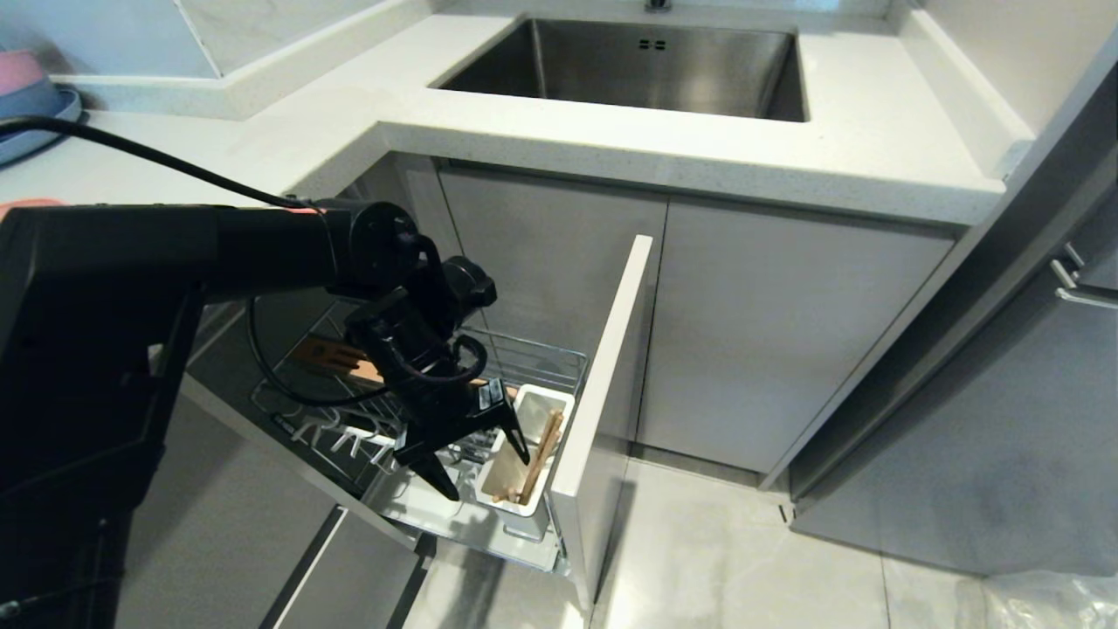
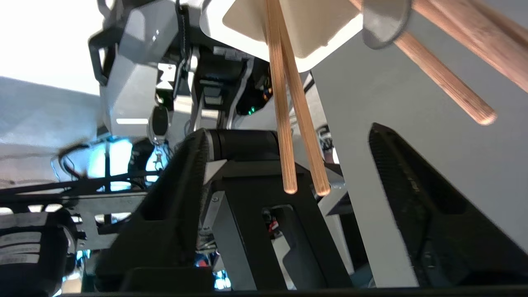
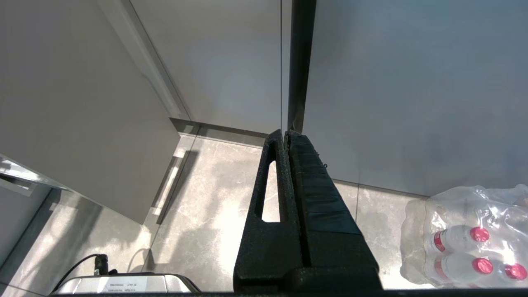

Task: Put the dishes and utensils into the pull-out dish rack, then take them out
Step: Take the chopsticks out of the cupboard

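Observation:
The pull-out dish rack (image 1: 533, 354) stands pulled out below the counter, with its grey front (image 1: 611, 349) towards the floor space. Its white caddy (image 1: 546, 404) holds the wooden chopsticks (image 1: 541, 454), which lean against the caddy's rim. My left gripper (image 1: 479, 463) hangs open just over the caddy. In the left wrist view the chopsticks (image 2: 288, 123) stand loose between the spread fingers (image 2: 181, 173), touching neither. A grey rounded piece (image 2: 385, 20) beside them may be the spoon. A pink sliver (image 1: 22, 206) on the counter may be the plate. The bowl may be one of those stacked at the far left. My right gripper (image 3: 286, 134) is parked, shut and empty, above the floor.
The sink (image 1: 646, 65) is set in the white counter (image 1: 873, 148) above the rack. Stacked blue and pink bowls (image 1: 26, 83) sit at the far left. A wrapped pack of water bottles (image 3: 466, 235) lies on the tiled floor. A wooden strip (image 1: 327, 354) runs across the rack's back.

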